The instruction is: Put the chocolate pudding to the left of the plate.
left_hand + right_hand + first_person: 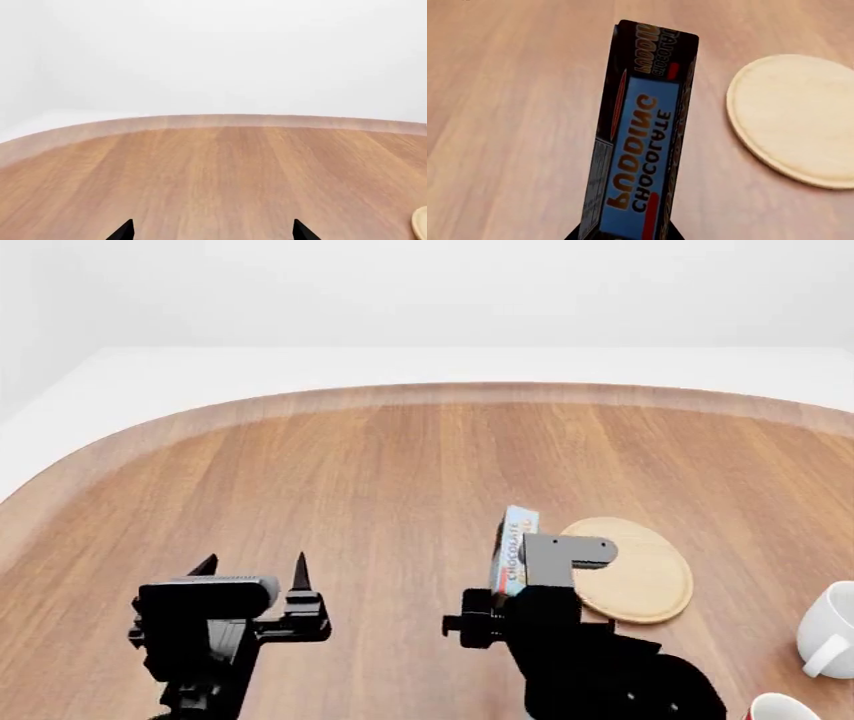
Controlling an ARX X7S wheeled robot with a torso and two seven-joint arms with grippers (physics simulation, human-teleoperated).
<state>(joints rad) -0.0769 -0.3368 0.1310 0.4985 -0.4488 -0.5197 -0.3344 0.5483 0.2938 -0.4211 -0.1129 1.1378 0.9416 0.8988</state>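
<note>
Head view first: the broad wooden worktop [400, 460] fills the scene, and the plate [641, 575] lies flat just beyond and to the right of the right gripper [514, 570]. Its fingers are clamped on the chocolate pudding [513, 545], which stands tall out of them, lower end pinched and printed face showing; judging by that, it is being carried toward bare wood left of the plate. Whether it already touches the wood, I cannot tell. Over at the left gripper [250, 575], fingers spread apart around nothing, idle, well clear of the carton.
</note>
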